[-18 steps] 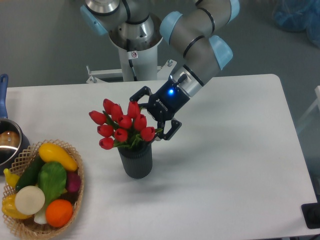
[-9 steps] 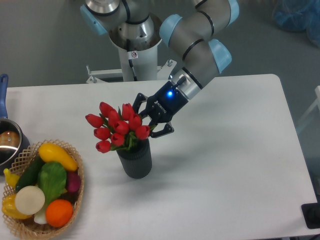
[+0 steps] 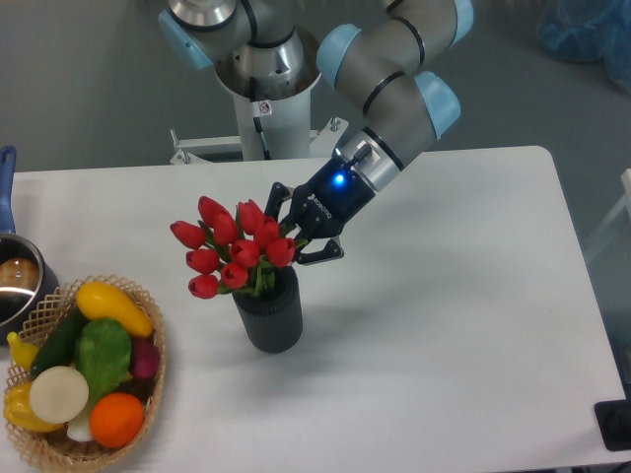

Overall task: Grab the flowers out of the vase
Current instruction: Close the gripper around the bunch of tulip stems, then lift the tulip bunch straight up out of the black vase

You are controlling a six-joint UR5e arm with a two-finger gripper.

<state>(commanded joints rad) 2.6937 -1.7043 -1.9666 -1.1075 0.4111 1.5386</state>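
The flowers (image 3: pixel 233 250), a bunch of red tulip buds with green stems, stand in the dark ribbed vase (image 3: pixel 268 316) near the middle of the white table (image 3: pixel 444 325). The bunch leans to the left. My gripper (image 3: pixel 299 228) reaches in from the upper right, just above the vase's rim. Its fingers are closed against the right side of the bunch. The stems are still inside the vase. The vase stands upright on the table.
A wicker basket (image 3: pixel 154 340) of fruit and vegetables sits at the front left. A metal pot (image 3: pixel 17 287) with a blue handle is at the left edge. The arm's base (image 3: pixel 266 108) stands behind the table.
The gripper's fingers went from wide open to closed on the bunch. The flowers and vase shifted slightly left, then held almost still.
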